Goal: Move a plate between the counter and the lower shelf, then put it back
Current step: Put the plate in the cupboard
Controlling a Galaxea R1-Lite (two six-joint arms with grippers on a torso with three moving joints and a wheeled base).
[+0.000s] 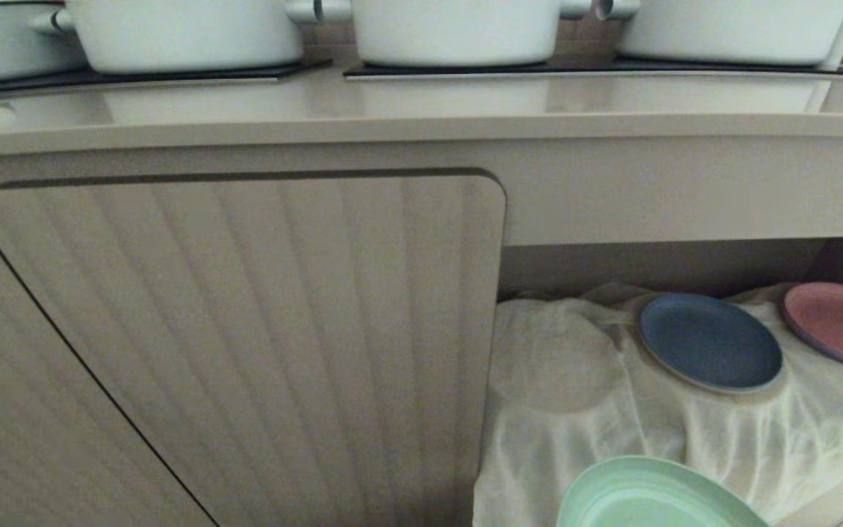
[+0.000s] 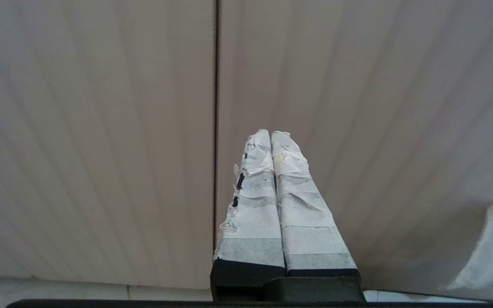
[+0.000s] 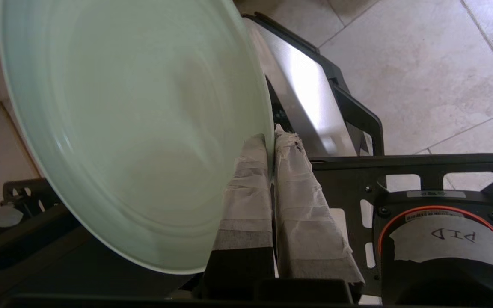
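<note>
The plate (image 3: 135,128) is held by the right end effector (image 3: 272,141), whose taped fingers (image 3: 246,192) are pinched narrow on the rim, one on each face. From that grip the plate's disc spreads away to one side, so almost all of its weight hangs off the pinched edge. In the head view only the plate's far arc (image 1: 648,498) is seen, low and just in front of the lower shelf (image 1: 575,380), above the wrinkled white cloth (image 1: 553,439) hanging over its front; whether rim and cloth touch cannot be told.

The coming move is judged to turn on height. The counter (image 1: 421,110) lies well above and beyond the held plate, past the shelf's beige surround, with white pots (image 1: 458,29) standing on the black hob panels at its back. The shelf lies just ahead, where a dark blue plate (image 1: 710,340) and a pink plate (image 1: 838,322) occupy the far part.

The left end effector (image 2: 271,134) is seen shut and empty, pointing at the ribbed cabinet doors (image 2: 101,128), well away from the plate; the right arm is plainly the one placed for the carry.
</note>
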